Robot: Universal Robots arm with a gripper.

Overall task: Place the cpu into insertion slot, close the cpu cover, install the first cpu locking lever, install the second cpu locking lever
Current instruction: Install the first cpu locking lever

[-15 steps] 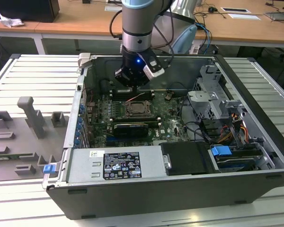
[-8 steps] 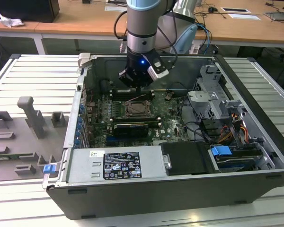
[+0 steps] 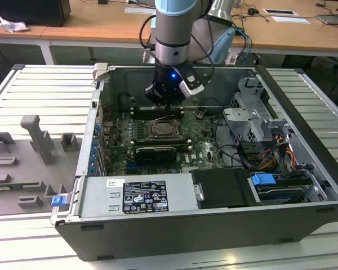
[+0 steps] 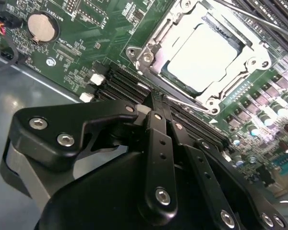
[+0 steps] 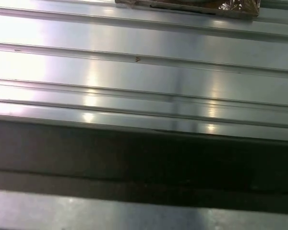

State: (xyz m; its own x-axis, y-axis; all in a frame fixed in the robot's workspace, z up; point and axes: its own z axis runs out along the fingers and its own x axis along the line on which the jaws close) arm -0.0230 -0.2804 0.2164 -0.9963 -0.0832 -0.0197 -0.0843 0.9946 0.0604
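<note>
Silvery-tan, the cpu (image 4: 201, 55) already sits in the insertion slot (image 4: 252, 62) with the cpu cover (image 4: 159, 36) framing it, so a locking-lever step seems in hand, the gripper (image 4: 156, 103) poised at the socket's edge, fingers pinched narrow, holding nothing.

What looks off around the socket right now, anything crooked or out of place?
Nothing stands out. In the second wrist view the chip lies flat and square in the socket, with the metal cover frame down around it. The claw sits beside the socket's corner, by the memory slots.
</note>
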